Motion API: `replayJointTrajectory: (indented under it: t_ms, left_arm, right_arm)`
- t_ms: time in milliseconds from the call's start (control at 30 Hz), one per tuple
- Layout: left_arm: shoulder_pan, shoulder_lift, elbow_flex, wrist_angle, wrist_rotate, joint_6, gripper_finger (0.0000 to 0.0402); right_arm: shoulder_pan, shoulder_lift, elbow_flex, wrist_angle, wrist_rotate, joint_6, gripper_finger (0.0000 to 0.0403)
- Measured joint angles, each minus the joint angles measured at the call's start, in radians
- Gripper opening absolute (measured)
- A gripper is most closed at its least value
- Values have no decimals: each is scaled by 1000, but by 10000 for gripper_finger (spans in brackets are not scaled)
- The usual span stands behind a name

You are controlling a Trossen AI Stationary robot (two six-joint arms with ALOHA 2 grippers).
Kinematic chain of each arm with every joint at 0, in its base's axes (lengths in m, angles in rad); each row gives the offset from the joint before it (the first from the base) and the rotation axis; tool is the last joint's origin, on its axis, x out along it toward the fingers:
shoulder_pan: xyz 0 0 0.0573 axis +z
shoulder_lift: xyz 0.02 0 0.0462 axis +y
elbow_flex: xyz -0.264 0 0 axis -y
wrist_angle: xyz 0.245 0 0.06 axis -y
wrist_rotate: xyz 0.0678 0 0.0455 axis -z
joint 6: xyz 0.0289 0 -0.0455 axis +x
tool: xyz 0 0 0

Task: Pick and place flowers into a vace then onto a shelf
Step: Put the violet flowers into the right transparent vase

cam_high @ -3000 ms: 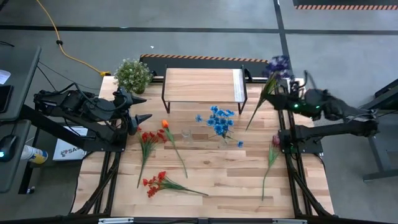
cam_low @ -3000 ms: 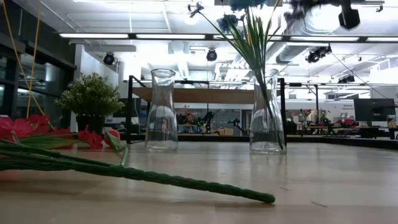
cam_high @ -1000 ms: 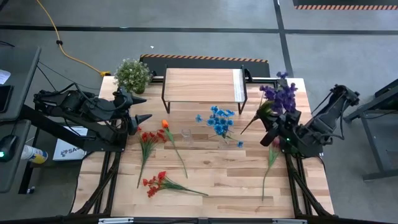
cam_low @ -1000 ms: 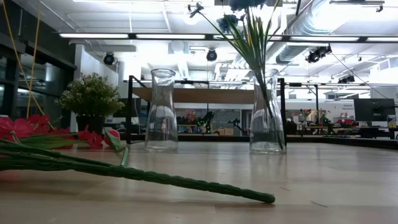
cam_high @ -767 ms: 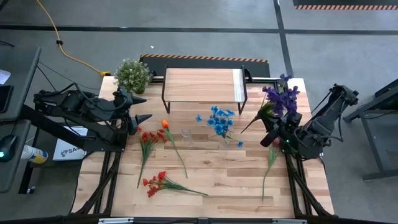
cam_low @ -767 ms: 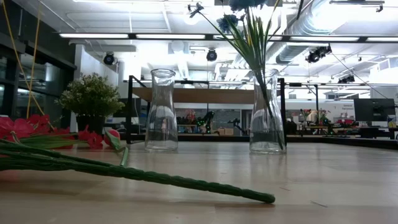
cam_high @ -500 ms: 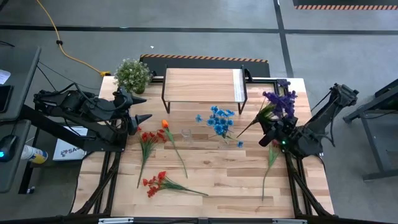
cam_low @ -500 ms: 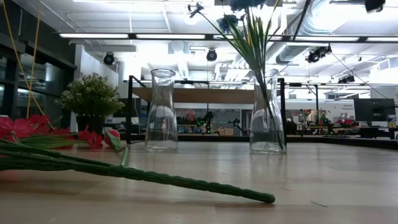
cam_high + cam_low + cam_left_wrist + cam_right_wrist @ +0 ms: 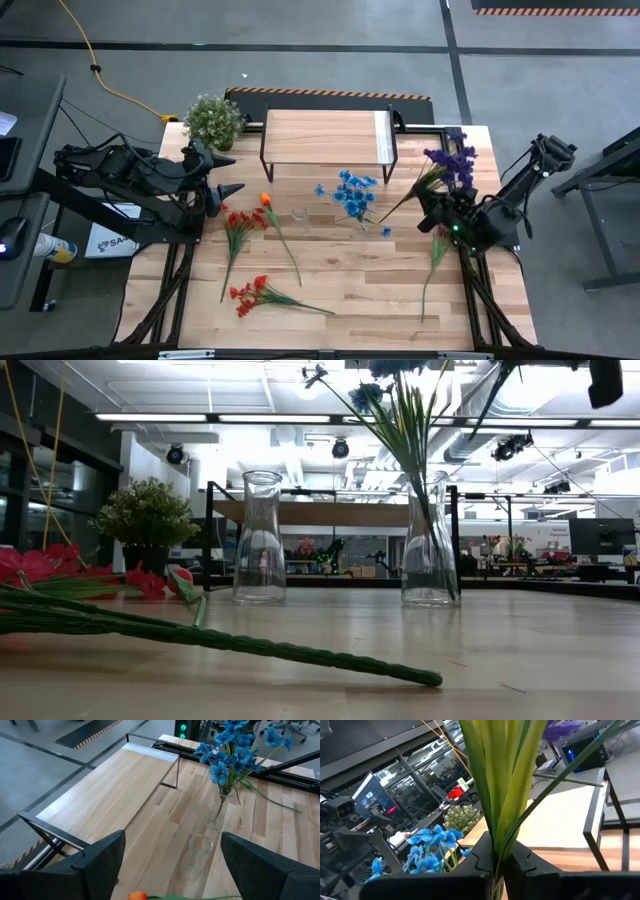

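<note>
- The right gripper (image 9: 436, 212) hovers above the right side of the light plank tabletop (image 9: 340, 285), its two dark fingers (image 9: 485, 857) pinched tight on the green stalks and leaves of a purple-bloomed artificial flower stem (image 9: 450, 160).
- In the right wrist view those green leaves (image 9: 500, 780) rise straight up between the closed fingers, with a purple bloom at the top.
- From above, the purple stem slants from its blooms near the table's right edge down toward the clear glass vase holding blue flowers (image 9: 354, 195), its lower tip close to that vase but not in it.
- That vase stands near the middle of the table; just beside it, toward the left arm, stands an empty clear glass carafe vase (image 9: 260, 538).
- The low rectangular light-wood shelf on thin black metal legs (image 9: 325, 135) sits at the far middle of the table, bare on top, with its pale strip at the right end.
- Loose red-bloomed stems (image 9: 238, 228), an orange-bloomed stem (image 9: 270, 215) and another red cluster (image 9: 255, 293) lie flat on the left half of the table; a pink-budded stem (image 9: 436, 255) lies by the right edge.
- A bushy green potted plant (image 9: 213, 120) stands at the far left corner.
- The left gripper (image 9: 170, 857) waits at the left edge, fingers spread wide and holding nothing.
</note>
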Motion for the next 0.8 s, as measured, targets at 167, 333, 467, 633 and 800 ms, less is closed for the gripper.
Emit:
replayJointTrajectory:
  t_ms: [167,333,467,633,800]
  left_arm:
    - [0,0,0,0,0,0,360]
    - [0,0,0,2,0,0,360]
    - [0,0,0,6,0,0,360]
    - [0,0,0,7,0,0,360]
    - [0,0,0,7,-2,0,360]
  right_arm:
    - [-52,1,15,-8,-73,-34,5]
    - [-122,23,16,6,-166,-29,10]
    - [-161,43,16,13,-229,-25,9]
    - [-177,61,17,13,-243,-12,6]
    - [-177,91,17,12,-241,-5,11]
